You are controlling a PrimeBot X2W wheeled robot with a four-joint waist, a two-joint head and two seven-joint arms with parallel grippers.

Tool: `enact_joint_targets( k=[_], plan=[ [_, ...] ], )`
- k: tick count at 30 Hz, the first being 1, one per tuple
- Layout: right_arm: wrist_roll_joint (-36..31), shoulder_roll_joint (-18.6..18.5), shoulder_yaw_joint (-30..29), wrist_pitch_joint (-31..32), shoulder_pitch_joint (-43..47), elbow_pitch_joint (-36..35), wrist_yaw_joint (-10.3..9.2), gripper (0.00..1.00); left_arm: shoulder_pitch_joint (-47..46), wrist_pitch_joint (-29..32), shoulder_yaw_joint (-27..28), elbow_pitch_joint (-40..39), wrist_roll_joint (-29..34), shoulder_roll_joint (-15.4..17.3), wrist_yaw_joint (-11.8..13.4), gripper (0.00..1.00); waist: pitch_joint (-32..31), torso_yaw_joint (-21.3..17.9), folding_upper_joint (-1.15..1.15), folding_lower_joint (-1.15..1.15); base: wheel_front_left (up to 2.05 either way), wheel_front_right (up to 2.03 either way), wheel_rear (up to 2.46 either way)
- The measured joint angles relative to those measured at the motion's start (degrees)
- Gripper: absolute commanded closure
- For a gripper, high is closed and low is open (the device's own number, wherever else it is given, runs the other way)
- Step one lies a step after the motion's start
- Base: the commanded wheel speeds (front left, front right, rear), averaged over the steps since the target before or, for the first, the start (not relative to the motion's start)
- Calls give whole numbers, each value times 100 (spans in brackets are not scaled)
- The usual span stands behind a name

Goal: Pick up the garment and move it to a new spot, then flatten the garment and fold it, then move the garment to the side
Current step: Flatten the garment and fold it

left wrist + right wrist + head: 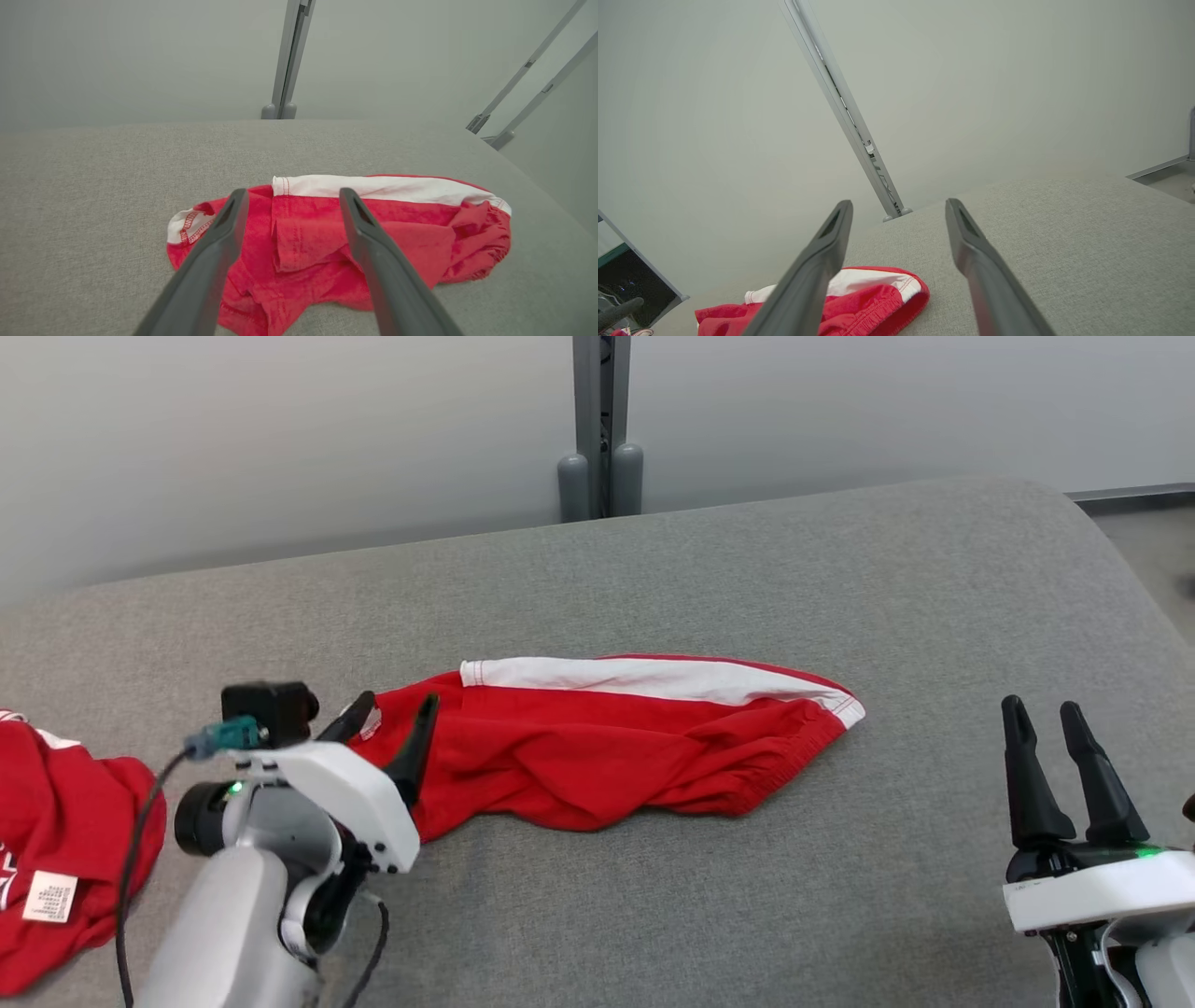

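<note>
grey fabric surface [653, 579], red garment [597, 756] (white band) crumpled mid-surface, second red cloth [65, 821] at left edge

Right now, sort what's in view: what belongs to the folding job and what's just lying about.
Job:
red garment with white band, on the grey surface
left hand, open over its left end
right hand, open, apart from it

Lying about:
second red garment with a label, far left
grey post at the back

Setting: a lab-type test bay. Indicators — a broad work surface [653, 569] covered in plain grey fabric, bare pale wall panels [280, 429] close behind it, a grey metal post [602, 420] at the panel joint, slanted metal struts [525, 65] off to one side.
</note>
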Motion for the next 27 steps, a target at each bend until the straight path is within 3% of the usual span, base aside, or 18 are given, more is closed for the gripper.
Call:
enact_joint_targets(
  k=[7, 14, 27],
  plan=[
    [-43, 11, 167, -4, -208, -5, -1, 0, -1101, 1729, 89, 586, -713, 249, -193, 0, 81, -332, 0, 0, 0, 0, 0],
    [-34, 75, 392, -4, -458, 56, 0, 0, -1703, 2765, 158, 1250, -1133, 566, -276, 0, 353, -754, 0, 0, 0, 0, 0],
    [54, 193, 565, -4, -794, 69, 0, 0, -2342, 3219, 131, 2315, -1188, 1091, -339, 0, 967, -1493, 0, 0, 0, 0, 0]
  ],
)
